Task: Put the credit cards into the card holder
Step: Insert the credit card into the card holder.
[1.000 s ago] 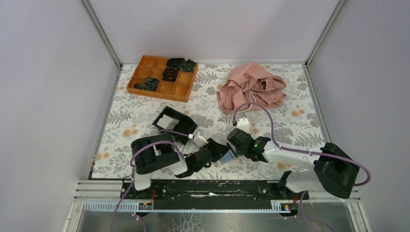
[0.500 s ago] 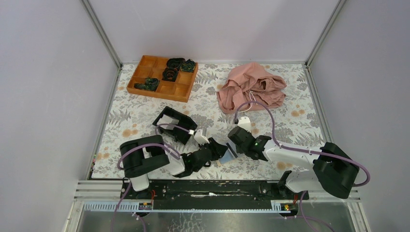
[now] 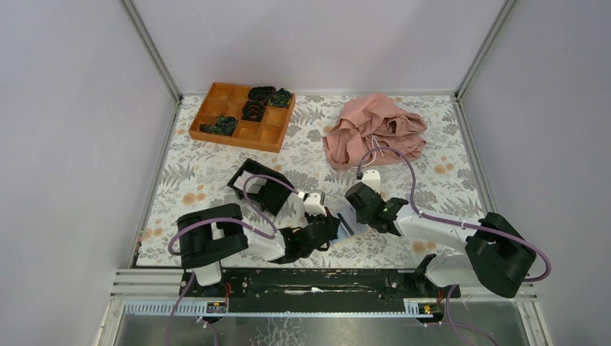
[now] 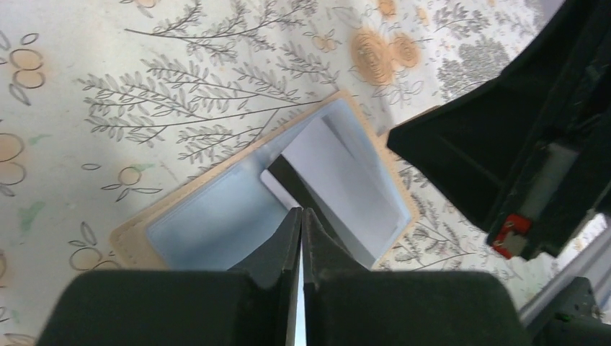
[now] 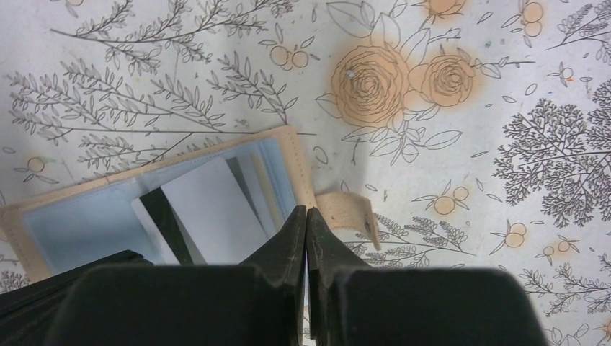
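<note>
1. I am viewing the card holder (image 4: 209, 223), which is lying open, inner face up, on the floral table cover (image 4: 144, 72), near the arm bases and between the two grippers.
2. One credit card (image 4: 346, 173), white with a dark stripe, is lying askew across the holder's pocket side. I cannot tell whether it is sitting in a slot.
3. The left gripper (image 4: 300, 210) is keeping its fingers pressed together, gripping nothing I can see. Its tips are at the card's striped end, probably to nudge it.
4. The right gripper (image 5: 307, 210) is likewise closed and looking empty. Its tips are meeting the holder's tan edge beside the strap tab (image 5: 346, 213), probably pinning the holder against sliding.
</note>
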Tool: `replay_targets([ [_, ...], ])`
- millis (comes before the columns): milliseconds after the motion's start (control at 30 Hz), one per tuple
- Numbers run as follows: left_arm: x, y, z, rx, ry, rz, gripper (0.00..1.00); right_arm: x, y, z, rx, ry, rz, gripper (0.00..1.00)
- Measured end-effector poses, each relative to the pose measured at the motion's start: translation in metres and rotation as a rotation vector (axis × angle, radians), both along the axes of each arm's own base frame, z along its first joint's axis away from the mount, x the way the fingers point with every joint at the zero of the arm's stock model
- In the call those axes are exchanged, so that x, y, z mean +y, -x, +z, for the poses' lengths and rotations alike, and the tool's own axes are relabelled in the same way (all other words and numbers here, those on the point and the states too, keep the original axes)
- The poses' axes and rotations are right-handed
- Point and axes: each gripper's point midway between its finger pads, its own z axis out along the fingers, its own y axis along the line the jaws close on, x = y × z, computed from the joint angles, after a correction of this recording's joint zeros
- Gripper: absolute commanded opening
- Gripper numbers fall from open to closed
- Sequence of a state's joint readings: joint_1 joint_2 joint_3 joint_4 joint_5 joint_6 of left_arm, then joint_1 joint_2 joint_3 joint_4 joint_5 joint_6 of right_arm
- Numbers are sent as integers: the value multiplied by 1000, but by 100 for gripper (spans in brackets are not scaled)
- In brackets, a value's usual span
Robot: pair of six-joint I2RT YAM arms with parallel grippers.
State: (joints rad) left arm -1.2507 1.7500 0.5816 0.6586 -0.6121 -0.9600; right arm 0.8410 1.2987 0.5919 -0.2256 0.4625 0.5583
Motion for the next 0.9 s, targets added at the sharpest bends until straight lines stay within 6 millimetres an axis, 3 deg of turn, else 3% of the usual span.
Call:
replay_targets([
  [300, 15, 1, -15, -7, -115, 21, 0, -9, -10, 1, -8, -13, -51, 1],
  [900, -1, -8, -20, -15, -178, 30, 0, -12, -12, -9, 20, -47, -81, 0],
])
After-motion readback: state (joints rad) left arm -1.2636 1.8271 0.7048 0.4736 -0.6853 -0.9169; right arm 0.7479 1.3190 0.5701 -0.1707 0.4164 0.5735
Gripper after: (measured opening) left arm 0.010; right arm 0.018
